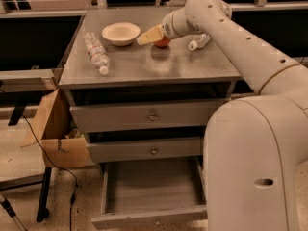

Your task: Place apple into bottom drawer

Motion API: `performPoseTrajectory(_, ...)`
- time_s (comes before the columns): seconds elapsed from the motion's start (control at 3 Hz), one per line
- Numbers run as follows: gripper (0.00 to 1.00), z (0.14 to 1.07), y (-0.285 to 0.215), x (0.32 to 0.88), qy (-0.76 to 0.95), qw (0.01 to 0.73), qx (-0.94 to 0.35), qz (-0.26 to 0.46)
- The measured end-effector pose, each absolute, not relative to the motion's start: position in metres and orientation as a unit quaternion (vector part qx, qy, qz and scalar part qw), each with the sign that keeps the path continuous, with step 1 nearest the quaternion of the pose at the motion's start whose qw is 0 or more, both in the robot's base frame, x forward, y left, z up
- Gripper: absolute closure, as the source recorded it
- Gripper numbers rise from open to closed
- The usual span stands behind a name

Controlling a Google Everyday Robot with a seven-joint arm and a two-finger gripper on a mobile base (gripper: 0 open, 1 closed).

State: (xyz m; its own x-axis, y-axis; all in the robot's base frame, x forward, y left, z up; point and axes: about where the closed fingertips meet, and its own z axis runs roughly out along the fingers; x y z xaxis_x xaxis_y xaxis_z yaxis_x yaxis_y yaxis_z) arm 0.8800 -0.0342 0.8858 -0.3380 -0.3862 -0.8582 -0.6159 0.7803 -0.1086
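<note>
Pincer (150, 34) is low over the tabletop (144, 66), pointing twd the bowl (121, 32). Apple (162, 43) sits on the tabletop, tucked right under its wrist end. Can't tell if it's spread or pinching. Bottom drawer (149, 189) is open, well below.

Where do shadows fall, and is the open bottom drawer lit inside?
Camera view: a shadow lies on the cabinet top near the apple, with the gripper beside it; the bottom drawer is evenly lit inside; dark gaps above the upper drawers.
</note>
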Motion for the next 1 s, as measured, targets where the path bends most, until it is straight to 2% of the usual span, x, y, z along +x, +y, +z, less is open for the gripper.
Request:
performPoseTrajectory(0.33,0.18,0.882,-0.036,0.891,0.812,0.488,-0.304,0.099)
performPoseTrajectory(1.0,0.65,0.877,-0.047,0.904,0.813,0.489,-0.306,0.081)
